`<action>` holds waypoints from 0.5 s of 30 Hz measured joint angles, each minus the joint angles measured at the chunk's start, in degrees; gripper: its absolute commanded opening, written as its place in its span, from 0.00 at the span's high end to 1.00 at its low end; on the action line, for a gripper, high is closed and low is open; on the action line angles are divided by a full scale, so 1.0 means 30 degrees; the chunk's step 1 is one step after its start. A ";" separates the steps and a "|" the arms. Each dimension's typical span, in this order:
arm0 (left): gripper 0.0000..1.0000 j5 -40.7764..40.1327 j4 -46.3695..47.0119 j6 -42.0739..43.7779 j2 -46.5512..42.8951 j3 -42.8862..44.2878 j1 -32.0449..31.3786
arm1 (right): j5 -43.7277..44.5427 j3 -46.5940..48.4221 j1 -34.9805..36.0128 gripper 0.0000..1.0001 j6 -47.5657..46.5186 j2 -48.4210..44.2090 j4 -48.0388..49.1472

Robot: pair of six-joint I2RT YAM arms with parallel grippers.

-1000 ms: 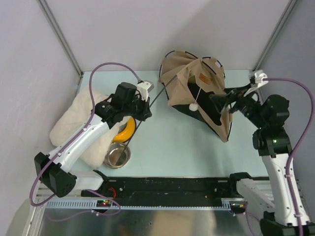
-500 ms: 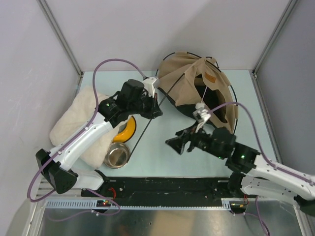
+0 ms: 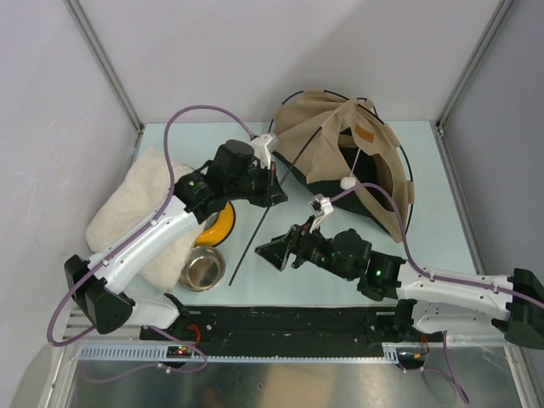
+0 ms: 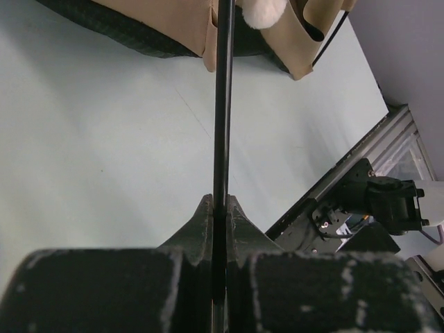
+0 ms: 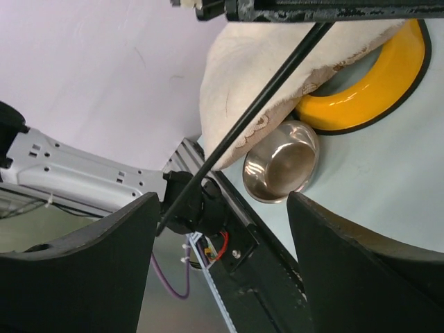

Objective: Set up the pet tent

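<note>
- Pole work in hand: you are partway through raising the pet tent (image 3: 340, 149). It sits slumped in the upper centre-right of the overhead frame, tan fabric bunched over dark hoops, with its white pom-pom (image 3: 347, 181) dangling at the opening.
- Left gripper (image 4: 220, 218) is clamped tight on a thin black pole (image 3: 246, 242). In the left wrist view the rod runs straight up the frame from between the pinched fingers (image 4: 195, 232) to the tent's fabric edge at the top.
- That pole slants from the tent's left flank down to a free tip left of centre in the overhead view. The tip lies just beside the steel bowl (image 3: 202, 268) and near the yellow bowl holder (image 3: 217, 228), with the cream pillow (image 3: 127, 212) further left.
- Right gripper (image 3: 274, 253) stands with fingers wide apart and nothing between them, low in the centre of the overhead frame. It is near the pole's lower stretch but apart from it, and it does not touch the tent fabric.
- In the right wrist view the pole crosses diagonally from upper centre toward the left-hand finger; how far ahead of the fingers it lies you cannot tell.
- Next move, on this reading, asks you to bring the open fingers around the pole's free end and close on it. The rod looks thin and springy, so square up across it first.
</note>
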 measured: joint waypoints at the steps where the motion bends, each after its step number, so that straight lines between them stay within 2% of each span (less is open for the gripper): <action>1: 1.00 -0.0007 0.0233 -0.0029 0.0000 -0.0146 -0.0080 | 0.0182 -0.0102 0.0007 0.24 0.0423 0.0160 0.0350; 5: 1.00 -0.0087 0.0852 -0.0036 0.0000 -0.0678 -0.0437 | 0.0758 -0.0299 0.0313 0.35 0.1668 0.0896 0.1559; 15: 1.00 -0.0736 0.1938 -0.0029 0.0124 -0.0816 -0.1180 | 0.2382 -0.0313 0.0925 0.49 0.4357 0.2171 0.2200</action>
